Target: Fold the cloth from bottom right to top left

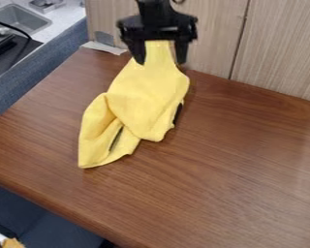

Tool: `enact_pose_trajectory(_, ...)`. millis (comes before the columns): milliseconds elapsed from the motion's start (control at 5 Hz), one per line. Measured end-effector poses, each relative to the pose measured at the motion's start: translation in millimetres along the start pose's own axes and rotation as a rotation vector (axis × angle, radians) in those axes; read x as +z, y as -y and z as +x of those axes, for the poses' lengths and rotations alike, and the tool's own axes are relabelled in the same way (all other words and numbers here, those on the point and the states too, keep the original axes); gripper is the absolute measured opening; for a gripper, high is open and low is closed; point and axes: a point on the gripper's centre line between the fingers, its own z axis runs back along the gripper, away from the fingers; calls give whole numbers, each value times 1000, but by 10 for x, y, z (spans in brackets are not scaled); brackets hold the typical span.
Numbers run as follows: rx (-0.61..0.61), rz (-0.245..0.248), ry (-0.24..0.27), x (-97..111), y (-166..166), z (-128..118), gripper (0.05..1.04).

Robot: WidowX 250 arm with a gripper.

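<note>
Cloth (141,101) slants lengthwise, upper right to lower left.

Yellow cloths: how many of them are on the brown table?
1: the yellow cloth, bunched on the brown table, its far end at the gripper. Its folds could hide another.

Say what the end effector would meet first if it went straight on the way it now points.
Pointing down, the end effector would probably meet the yellow cloth first, though the depth is unclear.

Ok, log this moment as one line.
yellow cloth: rumpled, lower end on brown table | gripper: fingers apart at cloth's upper end | no neat fold
</note>
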Motion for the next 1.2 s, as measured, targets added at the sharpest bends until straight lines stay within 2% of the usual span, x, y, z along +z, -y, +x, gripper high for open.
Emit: enact_pose_trajectory(1200,5,-1,3,33,-25,8,1001)
